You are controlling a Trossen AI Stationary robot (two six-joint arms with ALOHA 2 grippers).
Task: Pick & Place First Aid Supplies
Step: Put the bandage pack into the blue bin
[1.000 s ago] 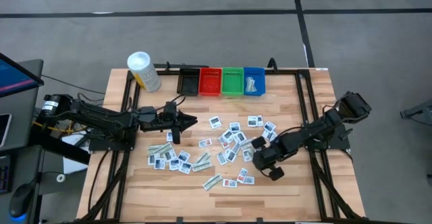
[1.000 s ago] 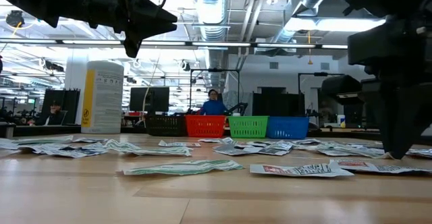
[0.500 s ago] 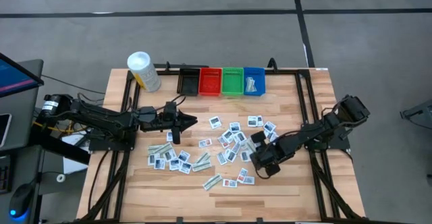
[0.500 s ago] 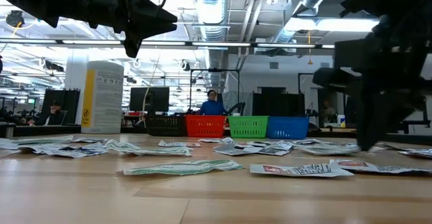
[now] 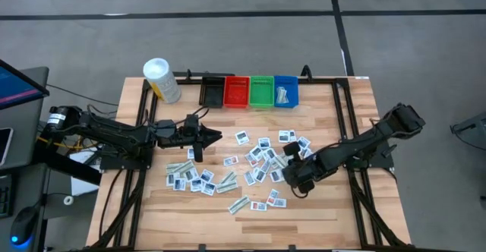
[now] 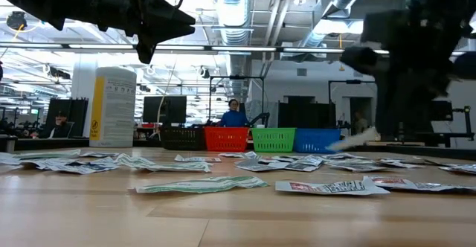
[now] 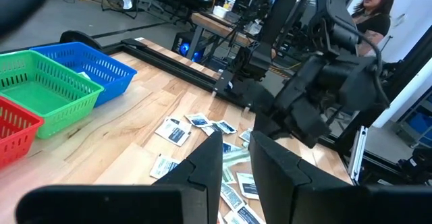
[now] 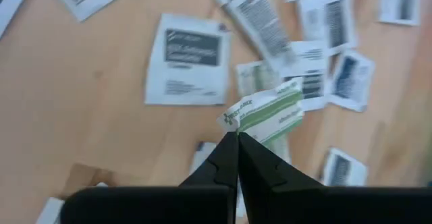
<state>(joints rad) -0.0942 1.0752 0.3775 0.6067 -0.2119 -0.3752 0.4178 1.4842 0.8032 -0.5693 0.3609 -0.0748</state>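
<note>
The first aid supplies (image 5: 257,165) are small flat white packets strewn over the middle of the wooden table; the low view shows them (image 6: 312,163) lying flat. My right gripper (image 5: 293,182) hangs above the right part of the scatter, shut on one white packet with green print (image 8: 266,113). That packet (image 6: 358,137) hangs clear of the table. My left gripper (image 5: 218,137) is held level above the left part of the table, open (image 7: 236,158), with nothing between its fingers. My right gripper pinches the green-print packet by one end (image 8: 234,124) between its two fingertips (image 8: 226,150). The fingers come from above, slanting down. The packet juts out past the fingertips, tilted, lifted clear of the table and of the other packets.
Along the far edge stand a black bin (image 5: 212,92), a red bin (image 5: 237,92), a green bin (image 5: 262,92) and a blue bin (image 5: 286,92) with packets in it. A white canister with a yellow strip on its label stands at the far left. People are in the room behind.
My right gripper has risen from the table and gone a little toward the table's left and far edges, tipping less steeply. The green-print packet has come up with it, lifted clear of the table.
</note>
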